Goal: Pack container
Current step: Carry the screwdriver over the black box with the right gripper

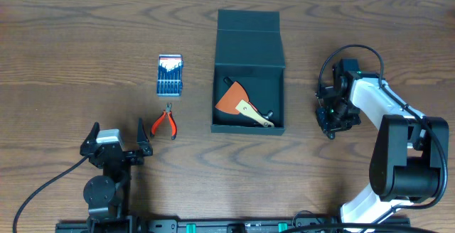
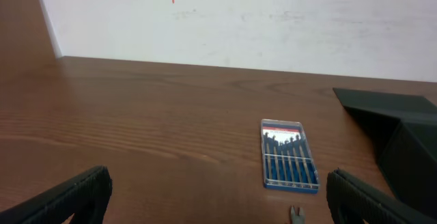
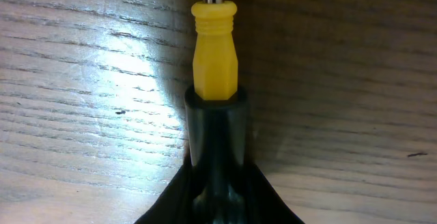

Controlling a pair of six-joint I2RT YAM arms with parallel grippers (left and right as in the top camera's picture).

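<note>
Brown wood-grain table (image 1: 64, 41), robot at the near edge.

Near left: left gripper (image 1: 119, 142), low to the table, jaws spread wide, nothing between them.

Just ahead and right of it: small pliers with orange-red handles (image 1: 165, 123), nose pointing away from the robot. Beyond them: flat blue screwdriver-set case with a clear lid (image 1: 169, 74), long side running near-to-far. The two lie apart, both outside the box.

Centre: the container (image 1: 264, 84), a large dark teal-black matte rectangular box. It stands open with its hinged flap lid laid back on the far side. Long axis near-to-far. Inside, toward the near end: orange-brown triangular scraper with a pale wooden handle (image 1: 234, 98), lying flat, handle aimed at the near-right corner.

Right: right gripper (image 1: 332, 116), pointed down at the table, clear of the box's right wall. The wrist view shows its dark fingers drawn together round the butt of a screwdriver with a yellow ribbed plastic handle and steel shaft (image 3: 214, 46). The shaft runs straight out past the fingertips. Reads as clamped on it. Cannot tell whether it is off the wood yet.

Judgement: the container lies to the right gripper's left, roughly level with it, and the right arm is much the nearer. The carry would go leftward over the right wall. The screwdriver likely fits best laid along the box's long axis, in the free floor beside the scraper.
</note>
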